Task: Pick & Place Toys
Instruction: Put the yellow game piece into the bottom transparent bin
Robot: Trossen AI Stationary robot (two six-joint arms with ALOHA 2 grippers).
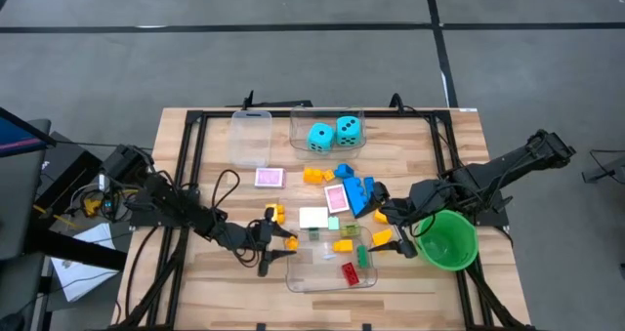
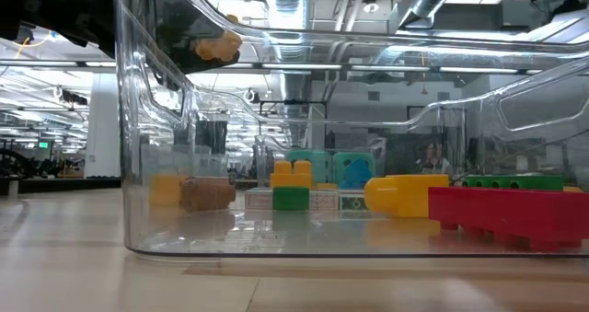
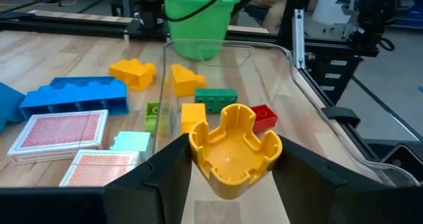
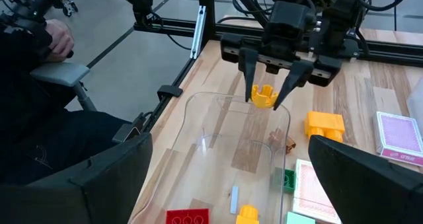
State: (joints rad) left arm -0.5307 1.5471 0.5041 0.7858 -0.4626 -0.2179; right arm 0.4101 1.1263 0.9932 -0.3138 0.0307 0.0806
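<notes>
My left gripper (image 1: 283,240) is shut on a small yellow crown-shaped toy piece (image 3: 234,148) above the left end of a clear tub (image 1: 298,272) at the table's near edge. It also shows in the right wrist view (image 4: 264,96) and high up in the low view (image 2: 217,45). The tub holds a red brick (image 1: 349,272), a green brick (image 1: 363,257) and a yellow brick (image 1: 345,244). My right gripper (image 1: 393,235) is wide open and empty over the tub's right end. Blue bricks (image 1: 359,190), pink-backed cards (image 1: 270,178) and an orange brick (image 1: 314,175) lie on the table. My left gripper pinches the yellow piece by two opposite outer sides (image 3: 198,151) between its two fingers. The fingers come from the table's left, slanting down (image 4: 248,72). The piece is lifted clear, above the tub's left rim, its hollow notched face turned toward the wrist camera.
A green round bucket (image 1: 447,239) stands just right of the tub, close to my right gripper. At the far side a clear tub (image 1: 295,136) holds two cyan dice (image 1: 334,132), with an empty clear tub (image 1: 251,136) beside it. A person's sleeve (image 4: 39,39) shows beyond the table.
</notes>
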